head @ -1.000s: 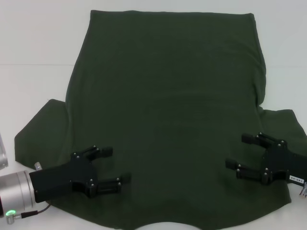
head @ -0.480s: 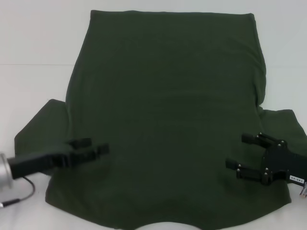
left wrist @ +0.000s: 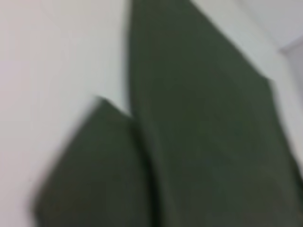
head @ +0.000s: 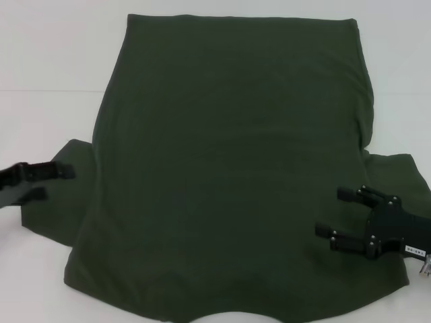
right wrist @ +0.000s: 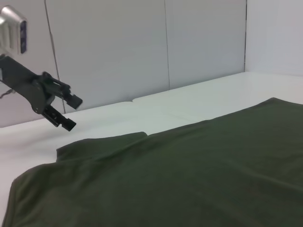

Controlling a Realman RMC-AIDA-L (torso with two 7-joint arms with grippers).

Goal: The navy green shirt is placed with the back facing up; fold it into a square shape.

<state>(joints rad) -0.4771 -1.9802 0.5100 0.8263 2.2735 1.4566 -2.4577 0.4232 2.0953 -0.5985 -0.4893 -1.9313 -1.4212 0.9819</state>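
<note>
Shirt (head: 229, 168) flat on white bench (head: 47, 54), back up, long axis running away from robot. Left tool (head: 42, 182) prongs apart, above left sleeve (head: 57, 195). Right tool (head: 337, 215) prongs apart, over right shoulder, beside right sleeve.

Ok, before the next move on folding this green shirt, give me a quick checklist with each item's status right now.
1. The dark green shirt lies spread flat, plain side up: ok.
2. Left tool open, over the left sleeve: ok.
3. Left tool off the cloth: ok; the right wrist view shows it raised above the sleeve.
4. Right tool open, over the shirt near the right sleeve: ok.
5. Right tool hovering over the cloth: ok.
6. Any fold made: not ok; both sleeves lie spread out and the hem is flat.
</note>
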